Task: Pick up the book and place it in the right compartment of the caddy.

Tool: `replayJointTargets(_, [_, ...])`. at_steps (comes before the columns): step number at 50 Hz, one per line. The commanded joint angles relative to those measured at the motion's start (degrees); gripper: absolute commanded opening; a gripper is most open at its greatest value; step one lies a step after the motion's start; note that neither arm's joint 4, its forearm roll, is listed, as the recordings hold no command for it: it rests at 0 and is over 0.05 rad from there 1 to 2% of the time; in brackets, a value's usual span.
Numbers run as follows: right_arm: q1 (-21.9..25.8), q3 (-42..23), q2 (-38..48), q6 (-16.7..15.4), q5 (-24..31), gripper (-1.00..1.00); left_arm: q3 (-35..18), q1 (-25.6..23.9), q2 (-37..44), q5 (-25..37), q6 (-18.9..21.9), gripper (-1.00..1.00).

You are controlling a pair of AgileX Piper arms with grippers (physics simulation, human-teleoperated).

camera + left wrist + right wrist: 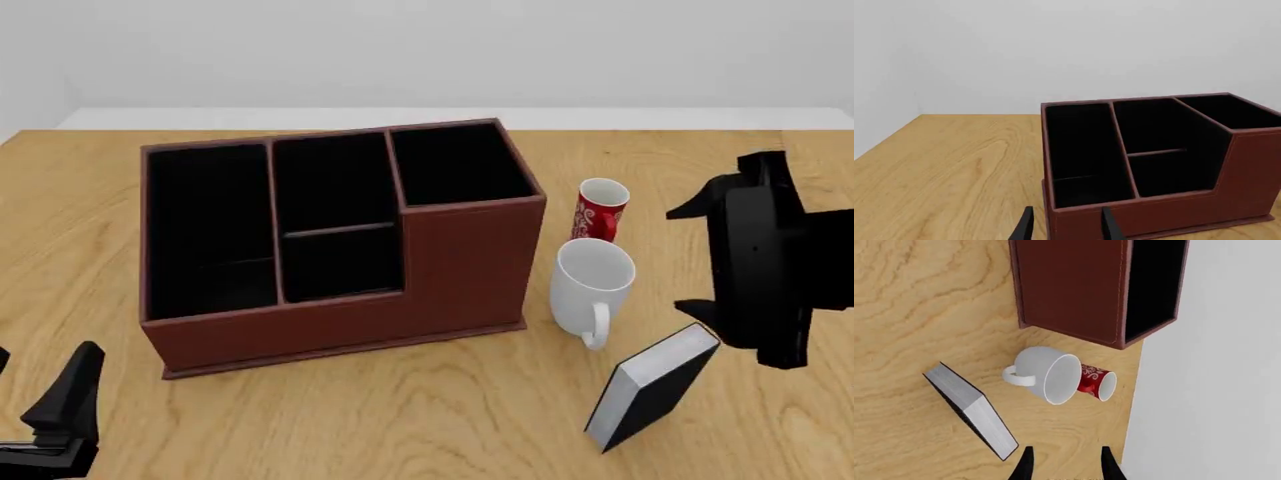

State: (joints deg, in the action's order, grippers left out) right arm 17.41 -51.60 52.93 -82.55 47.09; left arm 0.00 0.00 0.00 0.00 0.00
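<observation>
Task status: nothing is done yet. The book (pixel 654 388) stands on the table (pixel 400 420), untouched, at about 4 o'clock from the caddy (pixel 467 270) in the front view, just nearside of the white mug (pixel 591 285). The right compartment (pixel 454 165) holds nothing. Approach, grasp, lift, transfer and release all remain.

Gripper states:
- Right gripper (pixel 1064 462) — fingers spread, nothing between them. In the front view the arm sits at 1 o'clock from the book, close to its upper corner but apart from it.
- Left gripper (pixel 1066 227) — fingers spread, nothing held, at the caddy's near-left corner, well apart from the book.

Book orientation: it rests on an edge and appears tilted, not flat on a cover. In the front view its long axis runs from roughly 7 o'clock to 1 o'clock. The white page edges face up and toward the camera; the black cover faces 4 o'clock.

A red patterned cup (pixel 599 208) stands just beyond the mug, beside the caddy's right wall.
</observation>
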Motion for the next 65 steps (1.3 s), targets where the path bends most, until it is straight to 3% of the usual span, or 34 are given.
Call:
replayJointTargets(1, [0.38,1.05,-1.73,-0.48,4.08,1.0,0.0,0.0,0.0,0.0,0.0,1.0])
replayJointTargets(4, [0.83,1.36,-2.0,-0.43,3.87,1.0,0.0,0.0,0.0,0.0,0.0,1.0])
replayJointTargets(5, [0.45,3.01,-2.98,-1.92,3.85,1.0,0.0,0.0,0.0,0.0,0.0,1.0])
replayJointTargets(6, [2.88,0.98,-2.22,0.77,4.31,1.0,0.0,0.0,0.0,0.0,0.0,1.0])
replayJointTargets(10, [1.65,2.49,-2.68,-0.74,3.62,1.0,0.0,0.0,0.0,0.0,0.0,1.0])
replayJointTargets(24, [4.4,5.15,-1.83,2.38,3.89,1.0,0.0,0.0,0.0,0.0,0.0,1.0])
replayJointTargets(25, [3.95,6.47,-2.45,1.2,3.61,1.0,0.0,0.0,0.0,0.0,0.0,1.0])
replayJointTargets(27, [5.02,6.0,-2.16,2.69,4.85,1.0,0.0,0.0,0.0,0.0,0.0,1.0])
replayJointTargets(34, [5.36,6.97,-2.86,2.23,5.34,1.0,0.0,0.0,0.0,0.0,0.0,1.0])
replayJointTargets(65, [7.86,10.73,1.13,5.1,1.12,1.0,0.0,0.0,0.0,0.0,0.0,1.0])
